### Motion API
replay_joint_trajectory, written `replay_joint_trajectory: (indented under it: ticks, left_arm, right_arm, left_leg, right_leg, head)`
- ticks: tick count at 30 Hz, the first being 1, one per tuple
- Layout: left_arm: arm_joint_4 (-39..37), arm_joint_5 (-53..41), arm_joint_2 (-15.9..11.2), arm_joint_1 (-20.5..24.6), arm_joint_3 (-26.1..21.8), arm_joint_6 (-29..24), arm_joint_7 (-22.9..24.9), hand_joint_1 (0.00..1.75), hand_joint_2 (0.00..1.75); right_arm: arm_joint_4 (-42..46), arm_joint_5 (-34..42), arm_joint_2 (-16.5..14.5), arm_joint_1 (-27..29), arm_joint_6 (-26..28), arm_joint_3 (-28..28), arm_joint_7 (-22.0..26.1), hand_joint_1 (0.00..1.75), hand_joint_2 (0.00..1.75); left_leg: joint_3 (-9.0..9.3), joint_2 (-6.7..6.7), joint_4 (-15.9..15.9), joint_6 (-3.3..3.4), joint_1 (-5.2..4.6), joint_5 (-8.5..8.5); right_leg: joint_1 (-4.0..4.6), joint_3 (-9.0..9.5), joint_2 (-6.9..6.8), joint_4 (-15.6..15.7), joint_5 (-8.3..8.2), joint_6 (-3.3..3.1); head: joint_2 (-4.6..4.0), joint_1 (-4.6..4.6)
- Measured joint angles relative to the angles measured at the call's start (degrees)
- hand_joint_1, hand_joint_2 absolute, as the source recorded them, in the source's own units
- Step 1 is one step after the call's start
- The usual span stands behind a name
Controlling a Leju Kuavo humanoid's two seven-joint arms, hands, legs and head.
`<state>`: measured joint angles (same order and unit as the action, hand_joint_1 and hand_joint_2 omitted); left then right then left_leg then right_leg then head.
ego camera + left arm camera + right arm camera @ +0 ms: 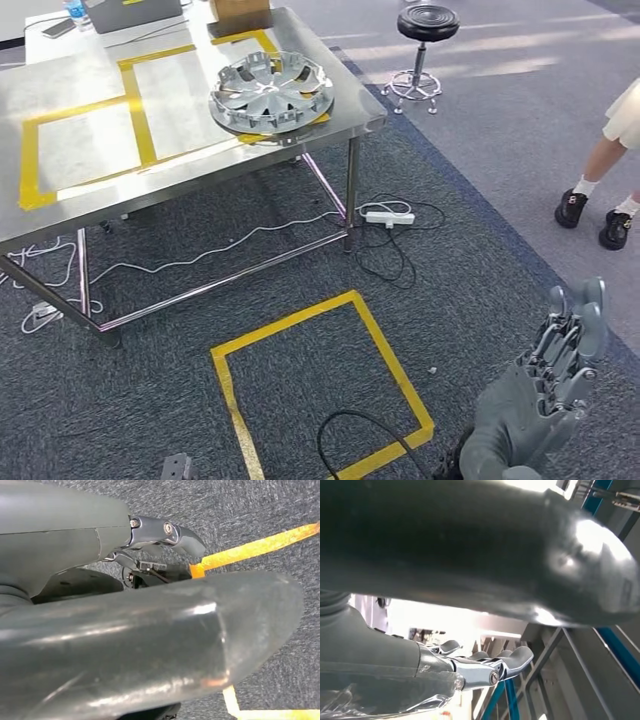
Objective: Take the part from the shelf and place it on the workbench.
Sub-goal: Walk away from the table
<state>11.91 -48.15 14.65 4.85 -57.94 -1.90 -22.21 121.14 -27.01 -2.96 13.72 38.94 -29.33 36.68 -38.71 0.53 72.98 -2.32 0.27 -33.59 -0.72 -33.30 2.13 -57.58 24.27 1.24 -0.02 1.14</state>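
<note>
Grey carpet [189,300], yellow floor tape [392,365], black stool [426,25]

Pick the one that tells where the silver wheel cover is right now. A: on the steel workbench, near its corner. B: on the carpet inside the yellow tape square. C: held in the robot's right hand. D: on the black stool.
A: the wheel cover lies flat on the steel workbench near its corner, while the right hand holds nothing.

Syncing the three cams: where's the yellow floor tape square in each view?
Head view: yellow tape square on the carpet, bottom centre, below the workbench.
Left wrist view: tape strips past the left hand, upper right and lower right.
Right wrist view: not in it.
Shared landmark: the tape on the grey carpet.
</note>
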Motion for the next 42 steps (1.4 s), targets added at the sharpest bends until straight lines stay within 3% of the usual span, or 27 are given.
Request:
replay_joint_trajectory:
  ticks: [2, 4, 6, 8, 10, 12, 13, 14, 15, 16, 17, 19, 21, 23, 25, 27, 29, 30, 31, 32, 34, 36, 38, 40, 42]
  left_arm:
    - [0.0, -0.08, -0.07, 0.02, 0.0, 0.01, 0.0, 0.0, 0.0]
    - [-0.01, -0.25, -0.11, 0.06, 0.0, 0.04, 0.0, 0.0, 0.0]
    - [-0.01, -0.39, -0.13, 0.11, 0.0, 0.1, 0.0, 0.0, 0.0]
    - [0.0, -0.44, -0.12, 0.15, 0.0, 0.15, 0.0, 0.0, 0.0]
    - [0.0, -0.48, -0.12, 0.16, 0.0, 0.17, -0.01, 0.0, 0.0]
    - [0.0, -0.52, -0.14, 0.04, 0.0, 0.19, -0.02, 0.0, 0.0]
    - [0.0, -0.54, -0.18, -0.04, 0.0, 0.2, -0.02, 0.0, 0.0]
    - [0.0, -0.56, -0.22, -0.1, 0.0, 0.24, -0.01, 0.0, 0.0]
    - [0.0, -0.57, -0.26, -0.12, 0.0, 0.28, -0.01, 0.0, 0.0]
    - [0.0, -0.58, -0.28, -0.1, 0.0, 0.33, -0.01, 0.0, 0.0]
    - [0.0, -0.58, -0.28, -0.07, 0.0, 0.38, -0.01, 0.0, 0.0]
    - [0.0, -0.62, -0.28, -0.05, 0.0, 0.46, -0.02, 0.0, 0.0]
    - [0.0, -0.65, -0.31, -0.03, 0.0, 0.5, -0.02, 0.0, 0.0]
    - [0.0, -0.66, -0.32, 0.03, 0.0, 0.51, -0.02, 0.0, 0.0]
    - [0.0, -0.66, -0.31, 0.09, 0.0, 0.52, -0.03, 0.0, 0.0]
    - [0.0, -0.66, -0.34, 0.08, 0.0, 0.54, -0.04, 0.0, 0.0]
    - [0.0, -0.66, -0.42, 0.01, 0.0, 0.55, -0.04, 0.0, 0.0]
    - [0.0, -0.66, -0.45, -0.02, 0.0, 0.55, -0.04, 0.0, 0.0]
    - [0.0, -0.66, -0.47, -0.03, 0.0, 0.55, -0.04, 0.0, 0.0]
    - [0.0, -0.66, -0.48, -0.02, 0.0, 0.55, -0.04, 0.0, 0.0]
    - [0.0, -0.66, -0.46, 0.04, 0.0, 0.55, -0.04, 0.0, 0.0]
    - [0.0, -0.67, -0.43, 0.12, 0.0, 0.55, -0.04, 0.0, 0.0]
    - [0.0, -0.68, -0.4, 0.19, 0.0, 0.55, -0.04, 0.0, 0.0]
    - [0.0, -0.77, -0.35, 0.22, 0.0, 0.55, -0.05, 0.0, 0.0]
    - [0.0, -0.9, -0.33, 0.13, 0.0, 0.55, -0.08, 0.0, 0.0]
  right_arm:
    - [-0.01, -0.04, 0.0, -0.03, -0.01, 0.0, 0.0, 0.0, 0.0]
    - [0.0, -0.14, 0.0, -0.15, -0.01, 0.0, -0.02, 0.0, 0.0]
    - [0.0, -0.31, 0.0, -0.25, -0.01, 0.0, -0.09, 0.0, 0.0]
    - [-0.01, -0.41, 0.01, -0.25, 0.0, 0.0, -0.16, 0.0, 0.0]
    - [-0.01, -0.45, 0.01, -0.32, 0.01, 0.0, -0.2, 0.0, 0.0]
    - [-0.01, -0.51, 0.01, -0.45, 0.01, 0.0, -0.25, 0.0, 0.0]
    - [-0.02, -0.54, 0.01, -0.48, 0.01, 0.0, -0.28, 0.0, 0.0]
    - [-0.02, -0.55, 0.01, -0.48, 0.01, 0.0, -0.31, 0.0, 0.0]
    - [-0.03, -0.56, 0.01, -0.47, 0.01, 0.0, -0.33, 0.0, 0.0]
    - [-0.03, -0.56, 0.01, -0.47, 0.01, 0.0, -0.36, 0.0, 0.0]
    - [-0.03, -0.58, 0.01, -0.47, 0.01, 0.0, -0.38, 0.0, 0.0]
    - [-0.03, -0.74, 0.01, -0.55, 0.01, 0.0, -0.45, 0.0, 0.0]
    - [-0.03, -0.96, 0.01, -0.62, 0.01, -0.01, -0.53, 0.0, 0.0]
    - [-0.02, -1.05, 0.01, -0.61, 0.01, -0.02, -0.57, 0.0, 0.0]
    - [0.0, -1.15, 0.01, -0.64, 0.01, -0.04, -0.61, 0.0, 0.0]
    - [-0.01, -1.26, 0.01, -0.68, 0.01, -0.06, -0.66, 0.0, 0.0]
    - [-0.03, -1.29, 0.01, -0.67, 0.01, -0.07, -0.69, 0.0, 0.0]
    - [-0.04, -1.3, 0.01, -0.66, 0.01, -0.07, -0.7, 0.0, 0.0]
    - [-0.04, -1.31, 0.01, -0.66, 0.01, -0.07, -0.72, 0.0, 0.0]
    - [-0.05, -1.31, 0.01, -0.66, 0.01, -0.07, -0.73, 0.0, 0.0]
    - [-0.05, -1.33, 0.01, -0.68, 0.01, -0.07, -0.75, 0.0, 0.0]
    - [-0.05, -1.38, 0.01, -0.66, 0.01, -0.08, -0.8, 0.0, 0.0]
    - [-0.04, -1.43, 0.01, -0.63, 0.01, -0.09, -0.85, 0.0, 0.0]
    - [-0.03, -1.46, 0.01, -0.62, 0.01, -0.09, -0.89, 0.0, 0.0]
    - [-0.04, -1.51, 0.01, -0.65, 0.01, -0.09, -0.93, 0.0, 0.0]
  left_leg:
    - [2.46, -0.79, -5.14, -0.13, 0.28, 3.77]
    - [5.94, -3.33, -12.34, -0.25, 0.86, 6.67]
    - [7.17, -4.76, -15.24, 0.23, 1.02, 7.01]
    - [7.12, -3.73, -15.39, 1.22, 0.87, 7.14]
    - [7.18, -2.49, -15.55, 2.11, 0.91, 7.36]
    - [7.19, -1.17, -15.6, 2.64, 0.73, 7.32]
    - [7.2, -0.42, -15.6, 2.77, 0.57, 7.27]
    - [7.23, 0.3, -15.59, 2.85, 0.42, 7.22]
    - [7.29, 0.99, -15.58, 2.89, 0.31, 7.15]
    - [7.42, 1.57, -15.58, 2.89, 0.23, 7.06]
    - [7.62, 2.11, -15.58, 2.83, 0.19, 6.94]
    - [8.09, 2.93, -15.54, 2.44, -0.03, 6.59]
    - [8.39, 3.64, -15.54, 1.88, -0.28, 6.36]
    - [8.53, 4.47, -15.74, 1.28, -0.27, 6.28]
    - [8.11, 3.51, -14.51, 0.61, -0.11, 5.04]
    - [5.54, 1.21, -8.84, 0.18, 0.0, 1.68]
    - [1.9, 0.14, -1.76, 0.02, 0.02, -1.12]
    - [0.94, -0.03, -0.25, -0.03, 0.04, -1.0]
    - [0.99, -0.17, -0.85, -0.04, 0.08, 0.26]
    - [2.05, -0.46, -3.47, -0.07, 0.18, 2.35]
    - [5.37, -2.48, -10.96, -0.18, 0.64, 6.15]
    - [7.13, -4.26, -15.01, 0.15, 0.85, 7.15]
    - [7.21, -3.85, -15.41, 1.06, 0.67, 7.11]
    - [7.29, -2.73, -15.62, 1.98, 0.68, 7.37]
    - [7.34, -1.41, -15.74, 2.61, 0.62, 7.41]
  right_leg:
    - [-0.18, -0.01, 1.29, -0.07, -0.13, 0.31]
    - [-0.16, -0.37, 2.59, -0.49, -0.15, 0.95]
    - [-0.18, -0.94, 3.68, -0.68, -0.31, 1.75]
    - [-0.45, -1.44, 4.35, -0.42, -0.63, 2.5]
    - [-0.35, -2.61, 2.61, -2.37, 0.67, 2.99]
    - [-0.16, -5.68, -0.3, -9.09, 4.34, 3.2]
    - [-0.16, -7.58, -1.09, -13.14, 6.14, 3.26]
    - [-0.16, -8.94, -1.49, -16.11, 7.14, 3.26]
    - [-0.15, -9.32, -1.7, -17.13, 7.09, 3.2]
    - [-0.12, -8.42, -1.87, -15.66, 5.94, 3.06]
    - [-0.04, -6.43, -2.31, -12.17, 4.11, 2.85]
    - [0.33, -2.08, -4.63, -4.42, 1.32, 2.24]
    - [0.68, -0.37, -5.86, -1.26, 0.64, 1.65]
    - [0.73, -0.55, -4.63, -1.15, 0.4, 1.02]
    - [0.47, -0.61, -3.41, -0.75, 0.03, 0.36]
    - [0.22, -0.65, -2.24, -0.52, -0.22, -0.03]
    - [0.19, -0.76, -0.99, -0.52, -0.28, -0.15]
    - [0.18, -0.77, -0.29, -0.53, -0.3, -0.15]
    - [0.13, -0.75, 0.46, -0.54, -0.33, -0.1]
    - [0.04, -0.72, 1.24, -0.57, -0.37, 0.02]
    - [-0.05, -0.85, 2.72, -0.84, -0.4, 0.51]
    - [-0.09, -1.28, 3.87, -0.99, -0.53, 1.2]
    - [-0.31, -1.67, 4.81, -0.65, -0.87, 1.98]
    - [-0.3, -2.33, 3.49, -1.48, -0.32, 2.55]
    - [-0.1, -4.91, 0.29, -6.93, 2.76, 2.84]
  head:
    - [0.0, -0.01]
    - [0.0, -0.13]
    - [0.0, -0.28]
    - [0.0, -0.36]
    - [0.0, 0.0]
    - [0.0, 0.43]
    - [0.0, 0.48]
    - [0.0, 0.46]
    - [0.0, 0.47]
    - [0.0, 0.46]
    - [0.0, 0.46]
    - [0.0, 0.44]
    - [0.0, 0.38]
    - [0.0, 0.35]
    - [0.0, 0.26]
    - [0.0, 0.05]
    - [0.0, -0.04]
    - [0.0, -0.06]
    - [0.0, -0.05]
    - [0.0, -0.06]
    - [0.0, -0.14]
    - [0.01, -0.27]
    - [0.01, -0.33]
    - [0.0, -0.12]
    - [0.0, 0.29]
